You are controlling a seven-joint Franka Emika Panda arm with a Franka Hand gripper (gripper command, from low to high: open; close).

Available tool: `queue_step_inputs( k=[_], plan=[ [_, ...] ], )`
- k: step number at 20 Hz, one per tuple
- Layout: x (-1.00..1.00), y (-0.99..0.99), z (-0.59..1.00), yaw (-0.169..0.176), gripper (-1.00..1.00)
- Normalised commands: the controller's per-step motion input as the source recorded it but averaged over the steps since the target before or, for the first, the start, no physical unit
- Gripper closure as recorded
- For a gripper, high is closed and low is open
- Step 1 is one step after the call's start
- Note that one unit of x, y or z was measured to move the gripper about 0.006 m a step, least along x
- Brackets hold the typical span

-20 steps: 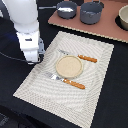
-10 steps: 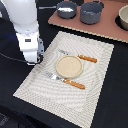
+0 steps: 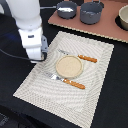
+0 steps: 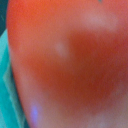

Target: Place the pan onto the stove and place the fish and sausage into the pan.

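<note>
The wrist view is filled by a blurred bright red rounded surface, the sausage (image 4: 70, 60), right up against the camera; no fingers show there. In the exterior view my gripper (image 3: 36, 57) hangs low over the placemat's edge on the exterior view's left, its jaws hidden by the white arm, and the sausage is hidden there. The small grey-blue pan (image 3: 66, 9) stands on the pinkish stove (image 3: 107, 31) at the back, with something pale white inside it, too blurred to name. The fish does not show clearly.
A larger grey pot (image 3: 91, 13) stands beside the pan, and a tan bowl (image 3: 123, 17) sits at the stove's far right. The pale woven placemat (image 3: 95, 85) holds a round tan plate (image 3: 68, 66) and two orange-handled utensils (image 3: 88, 59) (image 3: 75, 83).
</note>
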Motion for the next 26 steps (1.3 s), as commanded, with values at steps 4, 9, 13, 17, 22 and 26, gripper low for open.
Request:
queue_step_inputs(
  k=[4,9,13,17,22,26],
  plan=[
    [0.37,0.83,0.99,-0.028,1.00],
    [0.24,0.97,0.81,-0.008,1.00],
    [0.20,1.00,0.73,0.000,1.00],
    [0.12,1.00,0.55,0.000,1.00],
    [0.20,1.00,0.34,0.000,1.00],
    [0.37,0.89,0.09,0.000,1.00]
  ],
)
